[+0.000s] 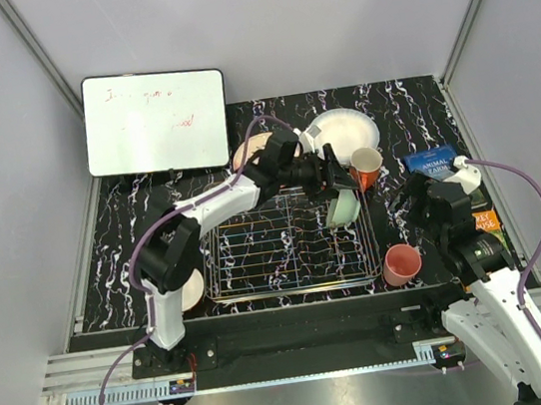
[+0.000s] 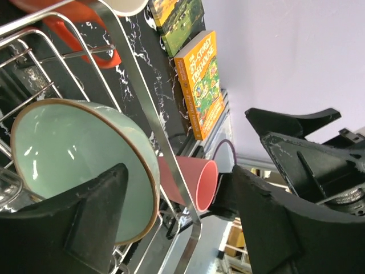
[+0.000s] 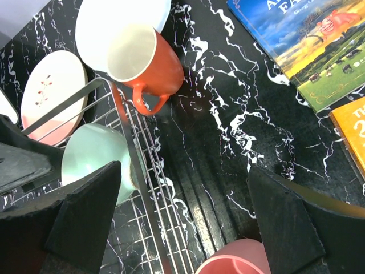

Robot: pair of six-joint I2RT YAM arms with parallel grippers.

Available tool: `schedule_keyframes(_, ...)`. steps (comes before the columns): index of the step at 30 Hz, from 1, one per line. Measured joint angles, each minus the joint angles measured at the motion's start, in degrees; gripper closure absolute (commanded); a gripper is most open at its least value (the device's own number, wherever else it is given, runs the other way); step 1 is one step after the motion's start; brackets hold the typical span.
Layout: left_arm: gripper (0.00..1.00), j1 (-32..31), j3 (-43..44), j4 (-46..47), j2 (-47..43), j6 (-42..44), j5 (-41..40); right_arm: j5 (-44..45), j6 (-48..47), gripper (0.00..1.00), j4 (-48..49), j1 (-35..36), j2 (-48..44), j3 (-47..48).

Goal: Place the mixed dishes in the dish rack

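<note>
The pale green bowl (image 1: 343, 208) stands on edge at the right end of the dish rack (image 1: 258, 260), its hollow facing my left wrist camera (image 2: 74, 160). My left gripper (image 1: 334, 179) hovers just above it, open (image 2: 179, 191), one finger in front of the bowl and nothing between the jaws. The orange mug (image 1: 366, 166) and white plate (image 1: 347, 133) sit behind the rack; the pink-cream plate (image 1: 251, 151) is partly hidden by the left arm. The pink cup (image 1: 400, 265) stands right of the rack. My right gripper (image 3: 185, 194) hangs open above the table between rack and books, holding nothing.
Colourful books (image 1: 433, 161) lie at the right edge, one orange (image 3: 351, 128). A whiteboard (image 1: 155, 121) leans at the back left. A cream bowl (image 1: 191, 290) peeks out beside the left arm's base. The rack's side rail (image 3: 132, 165) runs next to the right gripper.
</note>
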Motion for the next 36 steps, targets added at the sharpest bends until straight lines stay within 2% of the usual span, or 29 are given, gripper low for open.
schedule_keyframes(5, 0.17, 0.0, 0.0, -5.7, -4.0, 5.9, 0.0, -0.4, 0.2, 0.01, 0.0, 0.0, 0.5, -0.4)
schedule_keyframes(10, 0.17, 2.0, 2.8, -17.0, -13.0, 18.5, 0.2, -0.4, 0.2, 0.0, 0.0, 0.0, 1.4, -0.4)
schedule_keyframes(14, 0.13, 10.0, 7.7, -29.2, -20.8, 33.8, -1.0, -0.4, 0.1, 0.0, 0.1, 0.0, 1.4, -0.4)
schedule_keyframes(17, 0.13, 17.3, 9.1, -38.0, -26.9, 49.1, -7.2, -0.4, -0.2, 0.0, 0.2, 0.0, 1.4, -0.4)
schedule_keyframes(20, 0.13, 21.5, 2.3, -44.0, -36.2, 64.0, -16.7, -0.4, -0.2, 0.0, 0.2, 0.0, 1.5, -0.4)
schedule_keyframes(24, 0.17, 21.7, -12.0, -52.2, -48.1, 76.8, -24.7, -0.4, -0.2, 0.0, 0.7, 0.0, 2.2, -0.7)
schedule_keyframes(27, 0.18, 21.6, -18.6, -58.6, -52.6, 82.9, -28.2, -0.4, -0.2, 0.0, 1.0, 0.0, 3.3, -0.8)
schedule_keyframes(30, 0.22, 21.6, -21.6, -62.4, -55.6, 87.4, -30.2, -0.4, -0.3, 0.0, 1.1, 0.0, 4.4, -0.8)
schedule_keyframes(34, 0.28, 21.6, -25.6, -64.8, -61.4, 91.4, -32.4, -0.4, -0.4, 0.0, 1.1, 0.0, 4.5, -0.8)
schedule_keyframes(36, 0.36, 21.6, -27.5, -65.3, -63.7, 92.5, -33.0, -0.4, -0.4, 0.0, 1.1, 0.0, 4.5, -0.8)
